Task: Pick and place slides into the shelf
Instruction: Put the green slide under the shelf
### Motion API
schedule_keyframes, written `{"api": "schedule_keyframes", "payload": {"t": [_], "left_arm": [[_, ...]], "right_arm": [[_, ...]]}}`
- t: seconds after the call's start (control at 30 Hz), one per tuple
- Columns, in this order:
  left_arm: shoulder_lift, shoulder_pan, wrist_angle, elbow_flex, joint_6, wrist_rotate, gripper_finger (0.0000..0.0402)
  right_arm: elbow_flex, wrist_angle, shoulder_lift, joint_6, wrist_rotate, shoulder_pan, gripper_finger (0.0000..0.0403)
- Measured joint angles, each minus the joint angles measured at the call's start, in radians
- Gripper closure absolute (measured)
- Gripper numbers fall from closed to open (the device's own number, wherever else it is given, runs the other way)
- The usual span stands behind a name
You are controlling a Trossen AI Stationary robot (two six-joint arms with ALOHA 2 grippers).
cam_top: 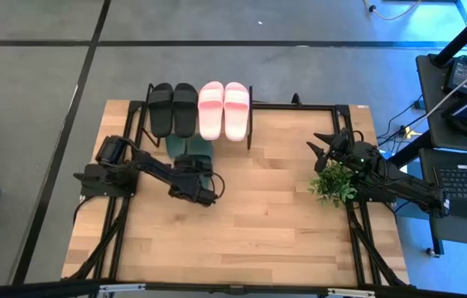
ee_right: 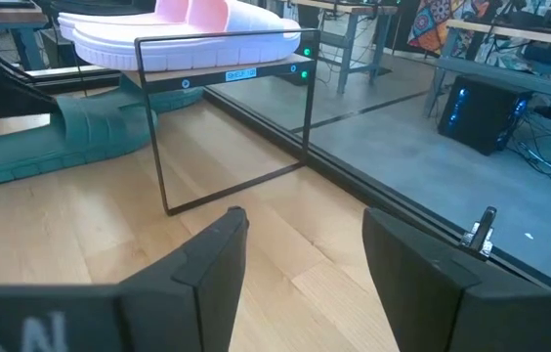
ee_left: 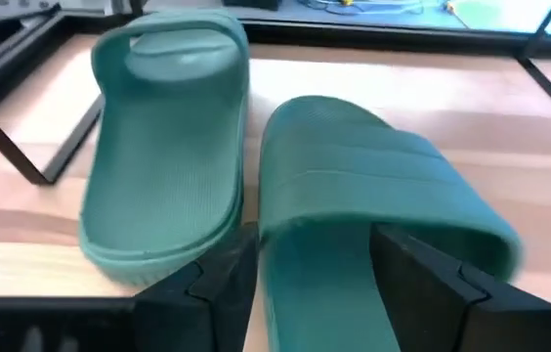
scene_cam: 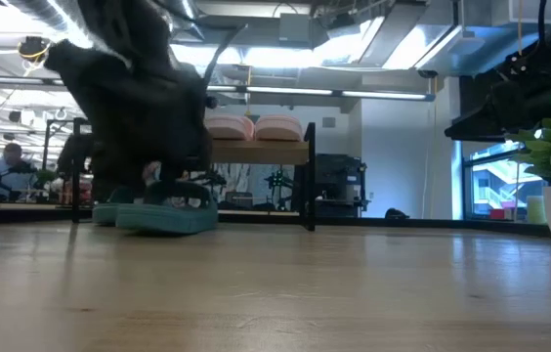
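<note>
black slides (cam_top: 173, 108) two, pink slides (cam_top: 223, 109) two, green slides (ee_left: 285, 205) two

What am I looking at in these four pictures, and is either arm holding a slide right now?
Two dark robot arms work at a wooden table. One picture looks straight down, one looks level across the tabletop, and one comes from each arm's wrist. On the shelf top sit the black slides and pink slides. The green slides lie on the table at the shelf's front. The left gripper stands open over one green slide, not squeezing. The right gripper waits open near a plant, holding nothing.
</note>
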Motion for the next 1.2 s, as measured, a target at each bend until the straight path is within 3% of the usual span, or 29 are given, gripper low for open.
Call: {"api": "schedule_keyframes", "payload": {"t": [0.27, 0.4, 0.63, 0.93, 1.2], "left_arm": [[0.000, -0.133, -0.258, 0.136, 0.059, 0.082, 0.0213], [0.000, -0.217, -0.265, 0.206, 0.362, 0.137, 0.0215], [-0.024, -0.280, -0.124, 0.276, 0.857, 0.436, 0.0216], [-0.111, -0.270, 0.096, 0.275, 1.105, 0.456, 0.0216], [-0.290, -0.270, 0.120, 0.215, 1.125, 0.501, 0.0216]], "right_arm": [[0.000, 0.000, 0.000, 0.000, 0.000, 0.000, 0.0197], [0.000, 0.000, 0.000, 0.000, 0.000, 0.000, 0.0197], [0.000, 0.000, 0.000, -0.001, 0.000, 0.000, 0.0197], [0.000, 0.000, 0.000, -0.026, 0.000, 0.000, 0.0197], [0.000, 0.000, 0.000, -0.027, 0.000, 0.000, 0.0197]]}}
